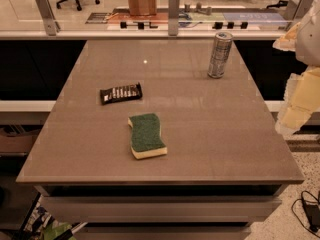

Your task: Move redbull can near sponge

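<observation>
The redbull can (219,54) stands upright on the far right part of the grey table (200,134). It is slim and silver-grey with a shiny top. The sponge (146,135) lies flat near the table's front middle, dark green top over pale yellow foam. Can and sponge are well apart. My gripper (296,109) shows as pale shapes at the right edge of the view, off the table's right side, to the right of and nearer than the can. It holds nothing that I can see.
A flat black snack-bar wrapper (121,92) lies left of centre, just beyond the sponge. A glass barrier with metal posts (173,13) runs along the table's far edge. Cables (310,211) lie on the floor at the lower right.
</observation>
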### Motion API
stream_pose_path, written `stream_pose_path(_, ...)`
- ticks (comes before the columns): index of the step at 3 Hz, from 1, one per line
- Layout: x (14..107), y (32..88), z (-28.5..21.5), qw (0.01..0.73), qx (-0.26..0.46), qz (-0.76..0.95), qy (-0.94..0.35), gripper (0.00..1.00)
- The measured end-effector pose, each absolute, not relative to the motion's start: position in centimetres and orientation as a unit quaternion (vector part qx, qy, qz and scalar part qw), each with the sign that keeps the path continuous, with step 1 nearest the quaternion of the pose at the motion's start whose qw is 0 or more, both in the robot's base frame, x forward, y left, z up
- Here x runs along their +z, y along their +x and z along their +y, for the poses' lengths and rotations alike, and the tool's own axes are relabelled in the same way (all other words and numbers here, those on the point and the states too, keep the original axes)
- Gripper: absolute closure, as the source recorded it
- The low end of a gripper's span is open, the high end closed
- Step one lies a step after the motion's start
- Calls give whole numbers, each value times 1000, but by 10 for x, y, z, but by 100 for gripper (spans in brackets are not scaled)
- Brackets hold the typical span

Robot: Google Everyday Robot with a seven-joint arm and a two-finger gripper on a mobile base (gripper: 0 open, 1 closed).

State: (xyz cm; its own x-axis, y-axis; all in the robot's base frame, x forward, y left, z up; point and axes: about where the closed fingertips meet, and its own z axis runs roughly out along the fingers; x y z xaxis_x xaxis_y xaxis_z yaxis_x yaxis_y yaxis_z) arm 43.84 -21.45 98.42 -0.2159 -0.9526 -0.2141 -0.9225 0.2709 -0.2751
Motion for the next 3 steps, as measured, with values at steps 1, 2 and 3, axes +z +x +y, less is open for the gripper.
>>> stream_pose_path(1, 985, 442, -215, 178, -43, 779, -599, 0)
stream_pose_path(2, 981, 456, -224, 210, -32, 788, -578, 0)
stream_pose_path(3, 972, 476, -240, 270, -13, 801, -534, 0)
